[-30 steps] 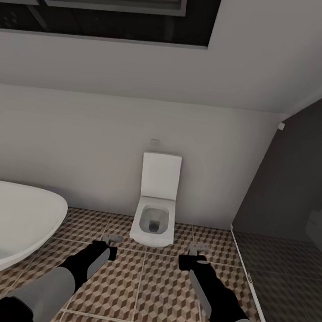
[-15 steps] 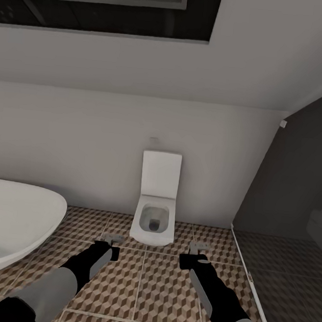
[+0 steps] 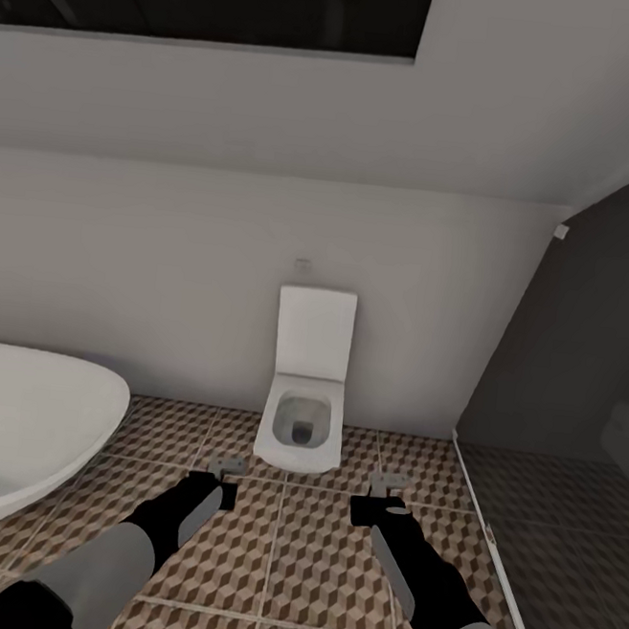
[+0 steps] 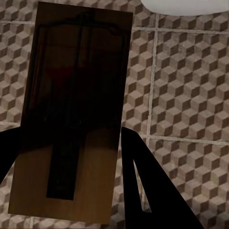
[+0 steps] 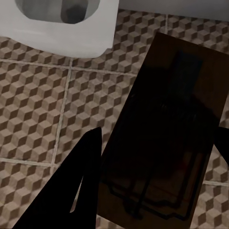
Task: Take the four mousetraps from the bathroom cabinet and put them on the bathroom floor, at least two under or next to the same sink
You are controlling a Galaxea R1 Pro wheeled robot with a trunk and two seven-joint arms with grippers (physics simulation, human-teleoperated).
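Across the bathroom floor (image 3: 310, 564) of cube-patterned tiles, a white bathtub (image 3: 24, 431) sits at nine o'clock and a toilet (image 3: 303, 410) at twelve. Below the toilet, the left end effector (image 3: 226, 465) grasps a mousetrap (image 4: 71, 119) between its fingers (image 4: 148, 191), held above the tiles. The right end effector (image 3: 387, 481) seems likewise clenched on another mousetrap (image 5: 167, 129), though that dark plate blurs into shadow.

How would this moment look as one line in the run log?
location: bathroom, facing toilet | left gripper: holds mousetrap | right gripper: holds second mousetrap | below: bathroom floor | bathtub at left
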